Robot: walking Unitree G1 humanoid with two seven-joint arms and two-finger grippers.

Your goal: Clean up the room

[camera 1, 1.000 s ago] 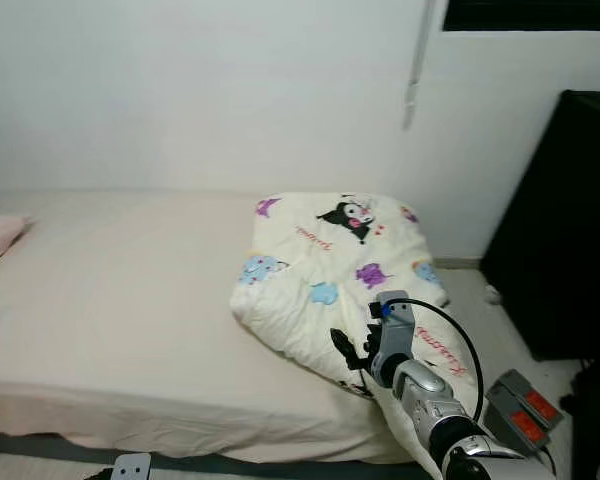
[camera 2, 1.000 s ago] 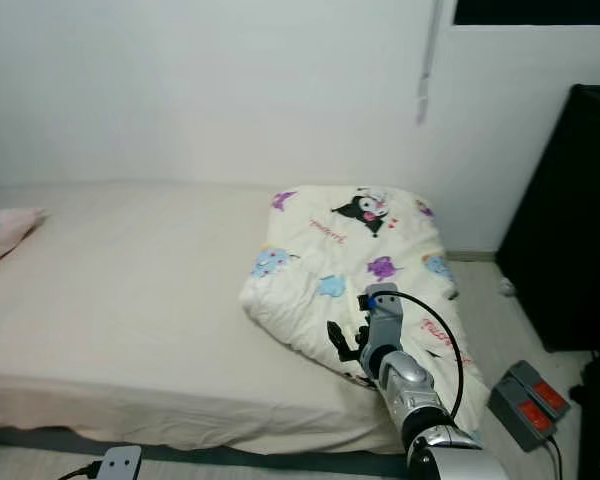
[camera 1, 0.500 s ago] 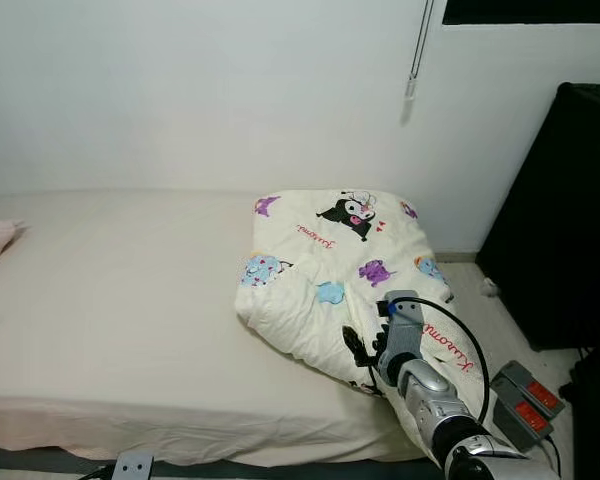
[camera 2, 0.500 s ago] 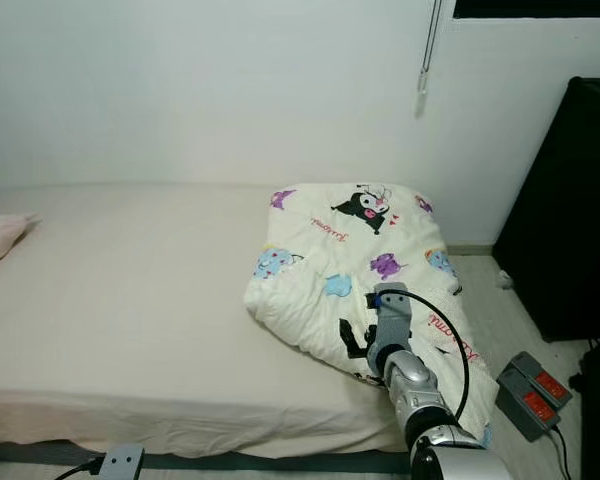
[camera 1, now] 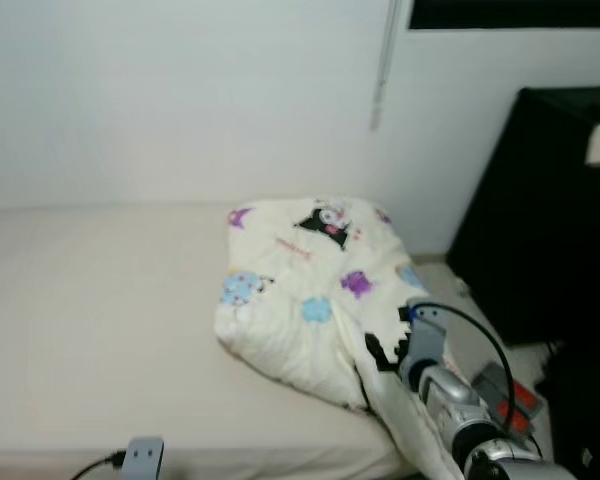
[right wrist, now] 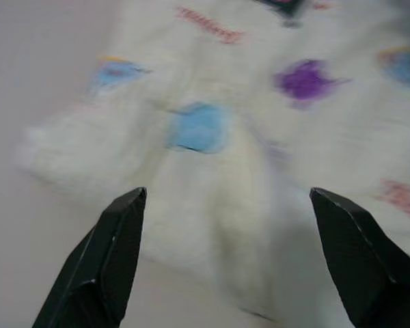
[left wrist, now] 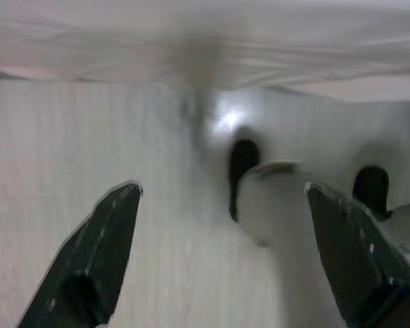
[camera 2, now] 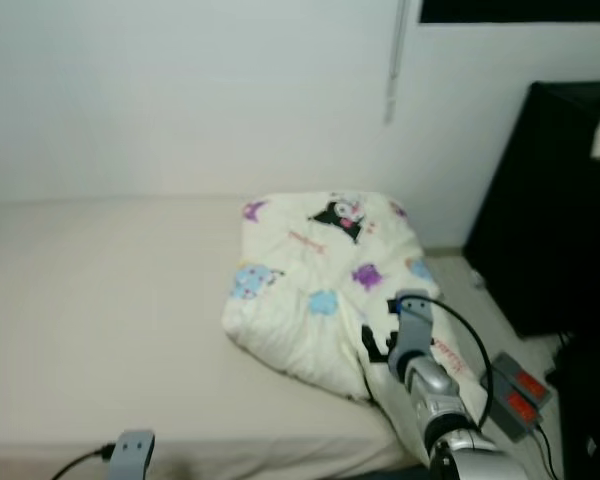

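The quilt (camera 1: 310, 290) has blurred cartoon prints, and its lower edge is hidden behind the right arm (camera 1: 450, 400).

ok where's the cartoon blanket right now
The cartoon blanket lies bunched on the right end of the bed, its edge drooping off beside the right gripper.

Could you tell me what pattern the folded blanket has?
Cream blanket with colourful cartoon characters; right eye view.

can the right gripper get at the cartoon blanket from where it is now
Probably yes: the right gripper is open, pointed at the cartoon blanket bunched on the bed, with nothing between them.
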